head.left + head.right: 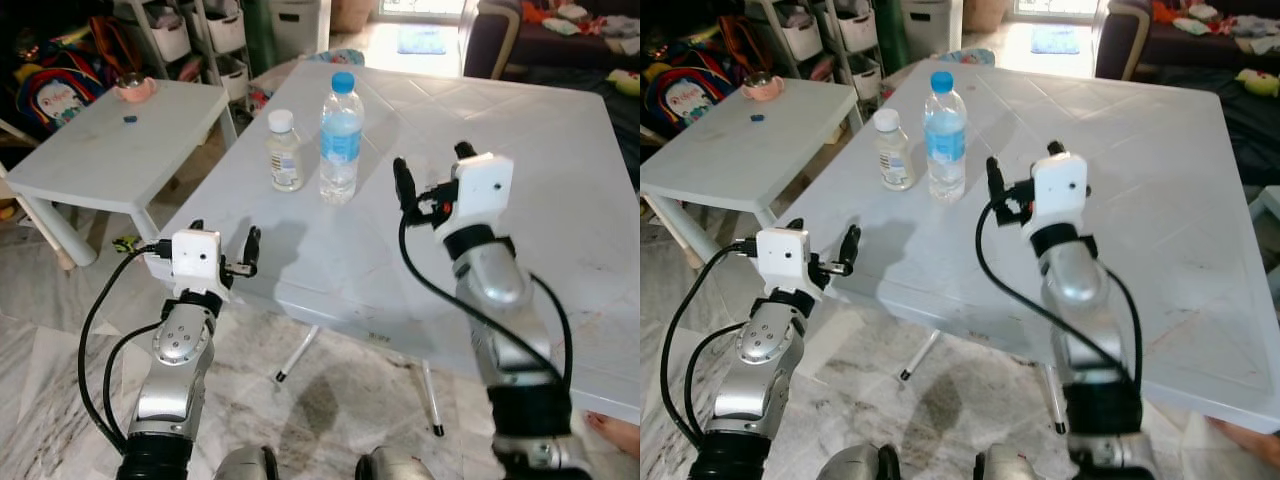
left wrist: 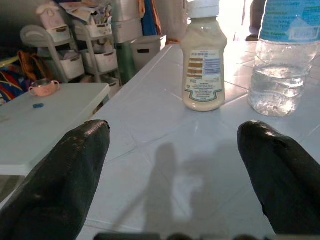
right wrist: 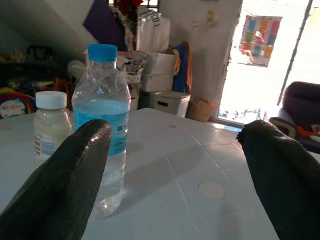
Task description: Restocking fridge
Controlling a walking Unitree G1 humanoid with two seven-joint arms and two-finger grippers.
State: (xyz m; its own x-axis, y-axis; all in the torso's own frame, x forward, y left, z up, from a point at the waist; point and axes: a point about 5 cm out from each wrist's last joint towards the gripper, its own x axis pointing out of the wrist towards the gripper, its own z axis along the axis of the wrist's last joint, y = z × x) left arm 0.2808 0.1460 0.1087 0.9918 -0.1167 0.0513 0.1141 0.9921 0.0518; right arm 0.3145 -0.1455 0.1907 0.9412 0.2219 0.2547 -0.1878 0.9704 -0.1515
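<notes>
The large white table [image 1: 560, 200] carries both of the task's things near its left front corner, standing upright and just beside each other without touching. The taller one is the water bottle [image 1: 340, 140] with a blue cap; to its left stands the short milk bottle [image 1: 285, 152] with a white cap and pale contents.

The right gripper [image 1: 432, 178] hovers above the table surface, fingers spread wide with nothing between them. The water bottle lies ahead of it and to its left, near; in the right wrist view the bottle sits behind the one finger rather than in the gap, so I judge the wrist must swing left before closing.

The left gripper [image 1: 222, 240] waits at the table's near edge, lower, likewise spread and empty. From its wrist view the milk bottle [image 2: 202, 57] stands almost straight ahead between the fingers [image 2: 60, 185], farther off than the water bottle is from the right gripper. Both bottles' long axes are vertical, which suits a side grasp.

A smaller white side table [image 1: 100, 150] stands to the left.
</notes>
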